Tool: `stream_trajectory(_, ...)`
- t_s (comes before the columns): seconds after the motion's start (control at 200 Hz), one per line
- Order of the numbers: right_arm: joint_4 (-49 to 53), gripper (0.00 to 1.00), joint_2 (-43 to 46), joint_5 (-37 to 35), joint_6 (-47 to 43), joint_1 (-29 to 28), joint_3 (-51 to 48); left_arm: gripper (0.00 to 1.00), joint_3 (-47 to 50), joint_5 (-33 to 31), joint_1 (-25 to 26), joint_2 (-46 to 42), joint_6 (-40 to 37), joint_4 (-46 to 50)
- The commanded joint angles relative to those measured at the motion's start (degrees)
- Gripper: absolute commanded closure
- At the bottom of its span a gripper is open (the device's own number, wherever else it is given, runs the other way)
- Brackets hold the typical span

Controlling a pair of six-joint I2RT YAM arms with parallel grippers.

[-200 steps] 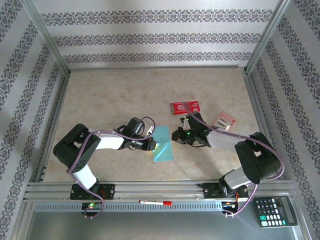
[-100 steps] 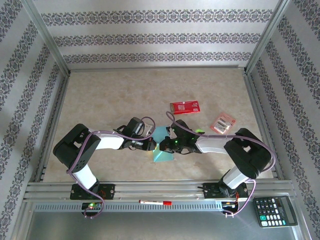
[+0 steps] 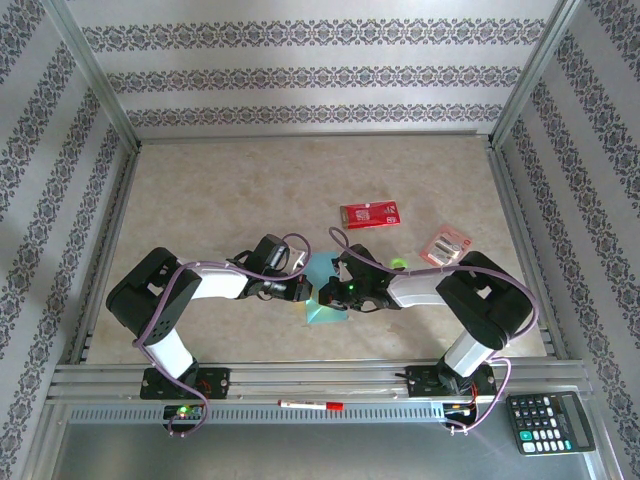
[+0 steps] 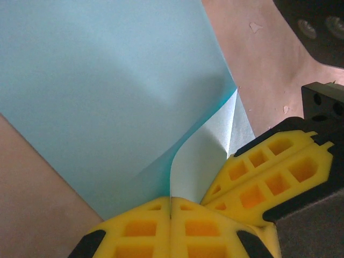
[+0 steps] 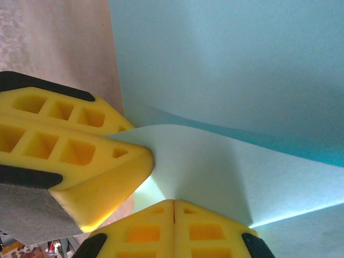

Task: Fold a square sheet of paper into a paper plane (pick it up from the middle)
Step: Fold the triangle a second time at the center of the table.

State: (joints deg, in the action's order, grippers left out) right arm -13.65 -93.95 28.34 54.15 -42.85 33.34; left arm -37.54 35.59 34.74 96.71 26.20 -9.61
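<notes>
The light-blue square sheet of paper [image 3: 326,314] lies on the table between the two arms, with one flap turned up off its flat part [image 4: 107,80]. My left gripper [image 3: 308,292] is shut on that flap's edge, which rises straight out of the seam between its yellow fingers [image 4: 171,201]. My right gripper [image 3: 329,293] is shut too, its tips [image 5: 173,203] set against the pale underside of the flap [image 5: 215,166]. The two grippers nearly touch: the right fingers [image 4: 269,166] sit beside the left ones, and the left fingers [image 5: 70,140] show in the right wrist view.
A red packet [image 3: 369,214] lies beyond the sheet, and a pink-and-white packet [image 3: 447,246] to the right of it. A small green ring [image 3: 398,263] sits by the right forearm. A pen [image 3: 310,404] rests on the front rail, with a calculator [image 3: 550,420] at the near right.
My right gripper has swung left, shut all the way, from beside the sheet onto it, ending next to the left gripper. The left arm has stayed put.
</notes>
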Motion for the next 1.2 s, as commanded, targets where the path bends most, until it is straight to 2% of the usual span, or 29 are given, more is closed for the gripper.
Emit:
stream_trajectory(0.0, 2.39, 1.00, 2.18, -0.22, 0.17, 0.68, -0.36, 1.00, 1.92, -5.45, -0.55, 3.46, -0.82, 7.07)
stream_trajectory(0.19, 2.02, 1.00, 3.18, 0.26, 1.46, -0.77, 0.93, 1.00, 1.90, -5.38, -0.55, 3.46, -0.71, 6.81)
stream_trajectory(0.455, -1.36, 1.00, -1.23, 0.40, 2.82, -2.05, -0.43, 1.00, 1.93, -5.37, -0.53, 3.49, -0.82, 6.94)
stream_trajectory(0.834, 3.27, 1.00, 4.28, 0.92, -0.21, 2.93, 0.87, 1.00, 1.85, -5.18, -0.51, 3.65, -0.64, 6.75)
stream_trajectory(1.194, 3.10, 1.00, -1.19, 1.52, -3.07, 4.90, 1.74, 1.00, 1.46, -4.77, -0.55, 3.77, -0.22, 6.61)
